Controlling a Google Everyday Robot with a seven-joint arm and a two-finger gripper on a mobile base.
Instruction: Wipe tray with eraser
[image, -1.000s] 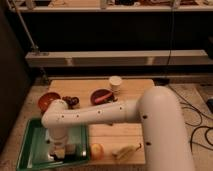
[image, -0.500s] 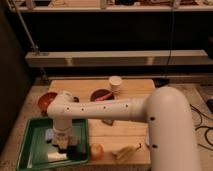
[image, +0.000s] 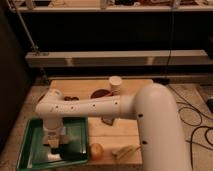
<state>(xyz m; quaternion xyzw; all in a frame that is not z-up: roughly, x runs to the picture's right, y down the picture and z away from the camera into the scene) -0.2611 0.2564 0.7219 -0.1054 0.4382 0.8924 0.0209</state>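
A green tray (image: 29, 146) lies at the front left of the wooden table (image: 125, 131). My gripper (image: 55, 144) hangs from the white arm (image: 100, 107) and points down into the tray's middle. A small white eraser (image: 54, 157) lies on the tray floor just in front of and under the gripper. Whether the gripper touches it cannot be told.
A paper cup (image: 115, 84) and a red bowl (image: 101, 93) stand at the back of the table. An orange (image: 96, 150) and a banana (image: 124, 150) lie right of the tray. Small dark items (image: 70, 98) lie behind the arm. A low shelf (image: 120, 59) runs behind the table.
The gripper has shifted over the tray, first back from the front edge, then a little left. The arm's elbow now covers the red bowl at the back left.
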